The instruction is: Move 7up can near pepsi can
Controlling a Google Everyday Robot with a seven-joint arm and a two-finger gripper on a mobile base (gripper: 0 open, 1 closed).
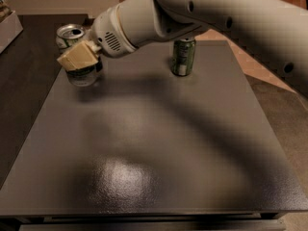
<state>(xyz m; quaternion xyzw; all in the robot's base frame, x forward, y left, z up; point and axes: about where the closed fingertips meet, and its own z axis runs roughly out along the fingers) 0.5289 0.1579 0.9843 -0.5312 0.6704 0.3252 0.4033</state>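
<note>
The 7up can (72, 36), silver-white with a silver top, is at the table's far left corner. My gripper (81, 61) is shut around its middle, and a beige finger pad (78, 57) covers the can's front. The can's lower end (83, 77) is well above the tabletop. The pepsi can is hidden behind my gripper and wrist. My pale arm (202, 8) reaches in from the upper right.
A dark green can with a pale label (184, 57) stands upright at the back middle of the dark grey table (154, 148). A white box edge (9, 28) sits on the dark surface to the far left. The table's left edge is close to the held can.
</note>
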